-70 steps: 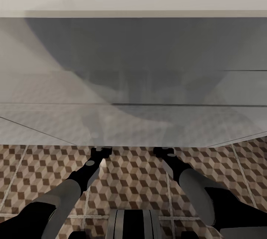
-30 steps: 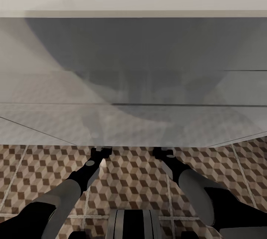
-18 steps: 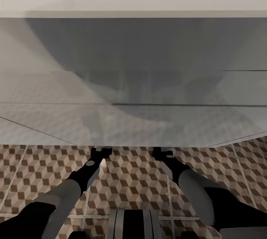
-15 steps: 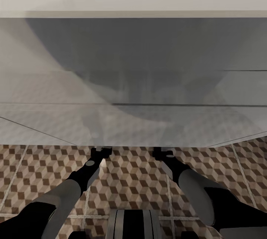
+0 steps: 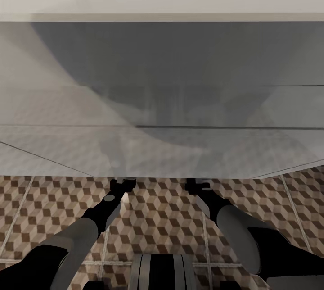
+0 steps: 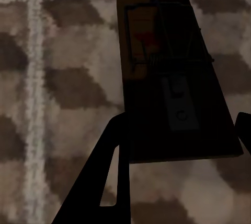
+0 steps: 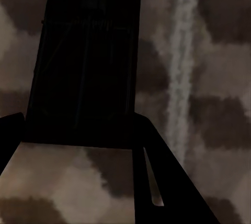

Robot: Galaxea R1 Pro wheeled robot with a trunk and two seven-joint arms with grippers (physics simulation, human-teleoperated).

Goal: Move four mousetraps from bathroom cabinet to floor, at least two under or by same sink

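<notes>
From the head camera I am seeing my two grey arms reaching forward and down over the bathroom floor (image 5: 162, 218) with its brown, beige and white cube tiles. The left pincer (image 5: 122, 184) and the right pincer (image 5: 198, 185) are ending just at the lower edge of the sink (image 5: 162, 101), whose wide white front is rising in front of me; their tips are going out of sight under that edge.

In the left wrist camera, the left pincer (image 6: 180, 138) is clamping a mousetrap (image 6: 167, 78) between its two dark fingers (image 6: 107, 177). The flat board is sticking out forward from the fingers, with its dark wire and red mark facing the camera, and the tiled floor is lying behind it. I cannot tell if the board is touching the floor.

In the right wrist camera, the right pincer (image 7: 78, 130) is gripping a second mousetrap (image 7: 89, 57), a very dark flat board running forward from between the fingers (image 7: 157, 177), over the same tiles, beside a pale grout line (image 7: 180, 62).
</notes>
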